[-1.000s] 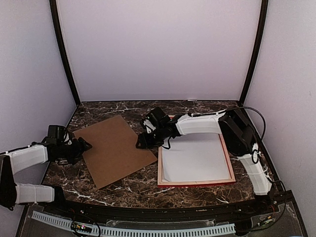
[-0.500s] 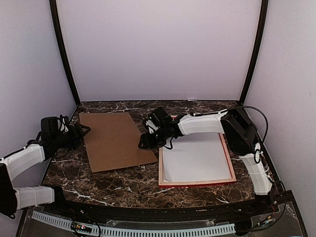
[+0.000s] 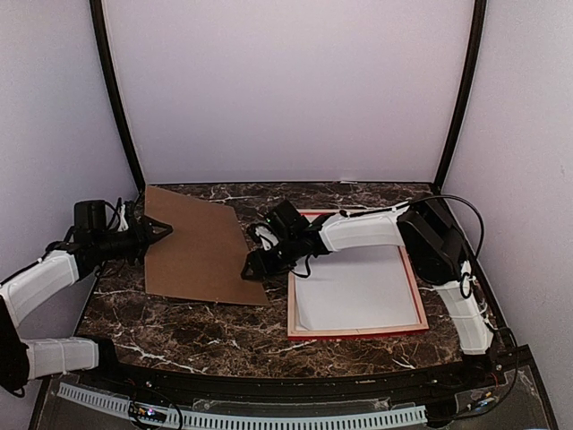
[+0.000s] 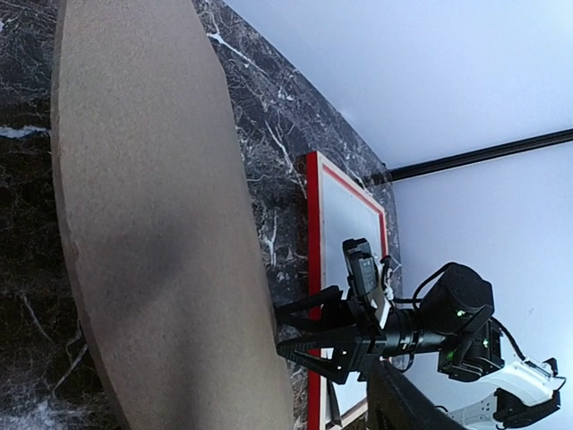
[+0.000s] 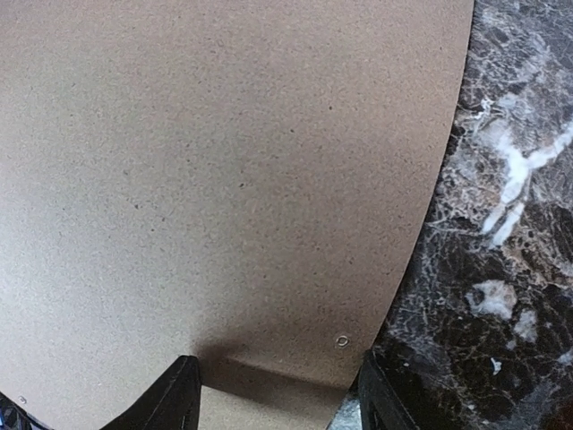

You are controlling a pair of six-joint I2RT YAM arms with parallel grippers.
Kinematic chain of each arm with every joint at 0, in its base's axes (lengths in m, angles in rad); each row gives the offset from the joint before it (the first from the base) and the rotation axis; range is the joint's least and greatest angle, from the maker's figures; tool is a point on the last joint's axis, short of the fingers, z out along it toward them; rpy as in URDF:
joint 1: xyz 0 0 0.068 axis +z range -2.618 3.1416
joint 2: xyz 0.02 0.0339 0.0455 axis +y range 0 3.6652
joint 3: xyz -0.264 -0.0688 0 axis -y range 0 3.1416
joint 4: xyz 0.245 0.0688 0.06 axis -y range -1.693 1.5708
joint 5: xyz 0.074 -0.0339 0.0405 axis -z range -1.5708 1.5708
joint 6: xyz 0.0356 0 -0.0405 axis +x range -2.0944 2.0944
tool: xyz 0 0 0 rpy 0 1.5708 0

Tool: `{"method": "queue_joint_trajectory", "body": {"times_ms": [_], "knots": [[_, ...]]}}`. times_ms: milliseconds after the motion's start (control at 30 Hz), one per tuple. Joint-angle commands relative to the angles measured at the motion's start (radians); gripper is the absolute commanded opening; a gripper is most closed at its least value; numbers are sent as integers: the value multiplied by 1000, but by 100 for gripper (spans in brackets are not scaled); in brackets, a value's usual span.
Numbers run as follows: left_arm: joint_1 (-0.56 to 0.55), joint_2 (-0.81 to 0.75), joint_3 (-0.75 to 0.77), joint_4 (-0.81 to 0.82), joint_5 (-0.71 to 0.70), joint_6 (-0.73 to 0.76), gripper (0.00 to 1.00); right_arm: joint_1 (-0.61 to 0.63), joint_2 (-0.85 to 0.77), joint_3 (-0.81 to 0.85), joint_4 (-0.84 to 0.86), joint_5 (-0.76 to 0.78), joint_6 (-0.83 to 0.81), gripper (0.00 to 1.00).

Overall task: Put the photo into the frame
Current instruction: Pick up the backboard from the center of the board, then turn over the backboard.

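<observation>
The red frame [image 3: 356, 333] lies flat on the right of the table, and its red edge shows in the left wrist view [image 4: 312, 206]. A white sheet [image 3: 354, 287] fills it; no dark print shows, so I cannot tell if this is the photo. My left gripper [image 3: 161, 230] is partly open at the left edge of the brown backing board [image 3: 197, 255] and holds that side raised and tilted. My right gripper [image 3: 251, 267] is open at the board's near right corner. The board's edge [image 5: 233, 161] lies between its spread fingers [image 5: 179, 394].
The table is dark marble [image 3: 224, 331] with white walls on three sides and black corner posts [image 3: 116, 98]. The right arm reaches across the frame's far left corner. The board fills about a third of the left wrist view [image 4: 152, 224].
My left gripper has swung back and up with the board's left edge, turning and tilting the board. My right gripper has shifted slightly left and nearer, following the board's right corner.
</observation>
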State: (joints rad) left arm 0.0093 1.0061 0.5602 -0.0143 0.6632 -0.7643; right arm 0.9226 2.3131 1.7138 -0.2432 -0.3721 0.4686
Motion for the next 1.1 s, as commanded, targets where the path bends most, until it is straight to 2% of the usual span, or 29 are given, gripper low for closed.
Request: {"method": "queue_joint_trajectory", "body": {"times_ms": [0, 200, 400, 533, 800, 1067], "knots": [[-12, -2, 88, -191, -36, 99, 62, 28, 16, -27, -12, -56, -14, 61], [-12, 1, 152, -305, -99, 165, 41, 29, 11, -22, -24, -55, -22, 62], [-12, 22, 241, -415, -133, 244, 18, 28, -24, -26, -27, -80, -30, 69], [-12, 49, 328, -551, -126, 310, 8, 27, -55, -35, -25, -108, -31, 73], [-12, 58, 477, -753, -82, 378, 3, 15, -102, -65, 19, -167, 22, 77], [-17, 19, 515, -821, -60, 350, 6, -1, -100, -96, -10, -118, 45, 77]]}}
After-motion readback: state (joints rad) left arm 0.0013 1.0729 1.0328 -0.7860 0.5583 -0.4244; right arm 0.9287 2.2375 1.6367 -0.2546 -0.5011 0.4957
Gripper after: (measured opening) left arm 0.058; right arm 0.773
